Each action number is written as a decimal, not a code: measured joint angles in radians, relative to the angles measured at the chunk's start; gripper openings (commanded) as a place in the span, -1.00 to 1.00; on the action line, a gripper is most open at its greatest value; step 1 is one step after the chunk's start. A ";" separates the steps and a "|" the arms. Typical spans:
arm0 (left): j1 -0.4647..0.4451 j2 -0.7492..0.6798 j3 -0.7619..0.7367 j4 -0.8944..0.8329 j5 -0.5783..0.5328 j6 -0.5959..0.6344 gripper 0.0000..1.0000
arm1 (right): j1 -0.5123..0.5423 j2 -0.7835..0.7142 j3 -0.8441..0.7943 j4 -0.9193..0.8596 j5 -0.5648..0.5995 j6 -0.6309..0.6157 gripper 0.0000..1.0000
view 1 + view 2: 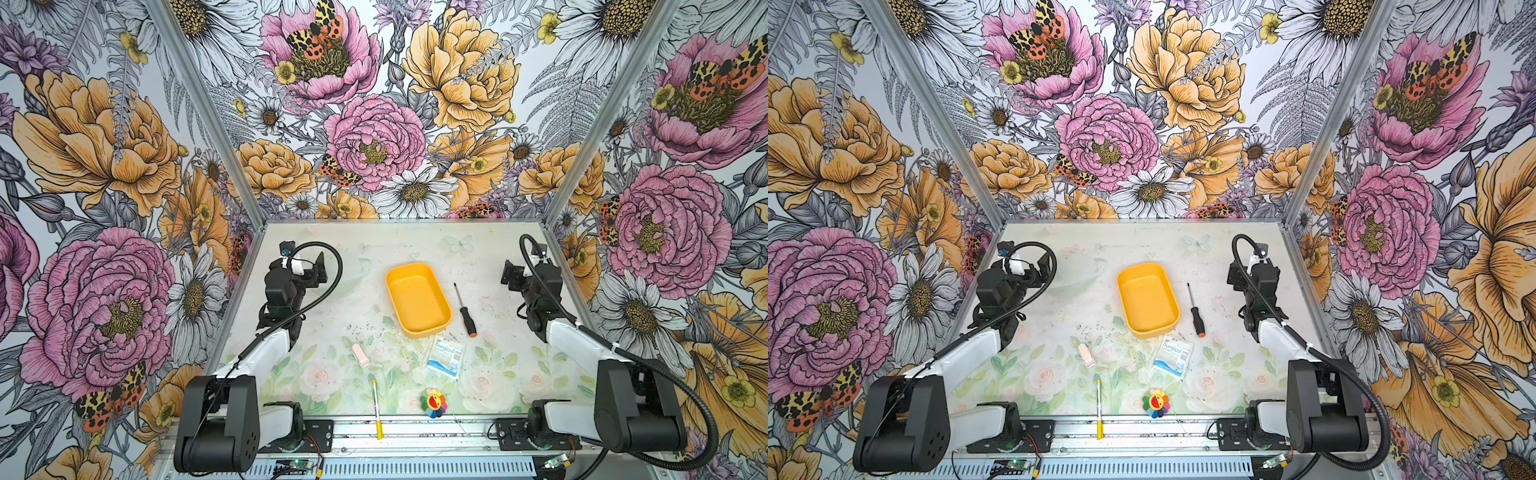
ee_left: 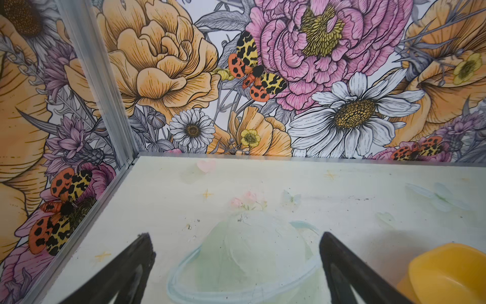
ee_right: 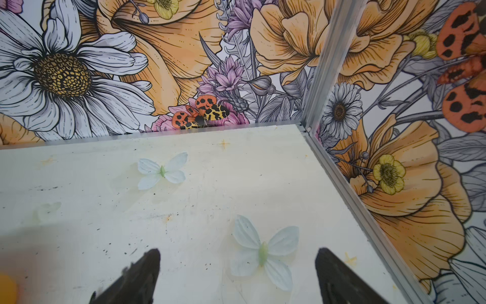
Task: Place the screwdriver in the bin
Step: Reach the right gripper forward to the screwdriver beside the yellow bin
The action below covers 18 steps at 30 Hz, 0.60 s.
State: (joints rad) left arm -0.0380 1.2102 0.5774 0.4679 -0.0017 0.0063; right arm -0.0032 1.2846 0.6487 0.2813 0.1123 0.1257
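Observation:
The screwdriver [image 1: 464, 309] [image 1: 1196, 309], with a thin dark shaft, black handle and orange cap, lies flat on the table just right of the bin, its cap toward the front. The bin [image 1: 415, 297] [image 1: 1148, 299] is a shallow yellow-orange tray, empty, near the table's middle; one corner of it [image 2: 447, 271] shows in the left wrist view. My left gripper [image 1: 320, 268] [image 2: 235, 234] hovers open at the left, well away from the bin. My right gripper [image 1: 509, 276] [image 3: 238, 250] stands open at the right, apart from the screwdriver, with nothing between its fingers.
A blue-white Surgicol packet [image 1: 445, 358] lies just in front of the bin. A pale pink block [image 1: 360, 355] sits front left. A white-and-yellow pen [image 1: 377, 409] and a rainbow flower toy [image 1: 433, 402] rest near the front edge. Floral walls enclose three sides.

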 measured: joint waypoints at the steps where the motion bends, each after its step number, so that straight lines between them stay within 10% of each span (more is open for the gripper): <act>1: -0.015 -0.013 0.020 -0.036 0.000 -0.004 0.98 | 0.003 -0.010 0.045 -0.067 -0.026 0.011 0.86; 18: -0.130 0.064 0.111 -0.479 0.008 -0.191 0.98 | 0.238 0.113 0.152 -0.610 -0.250 0.189 0.48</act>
State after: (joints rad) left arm -0.1680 1.2747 0.6884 -0.0109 0.0063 -0.1844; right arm 0.2352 1.3972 0.8005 -0.3283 -0.1375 0.3149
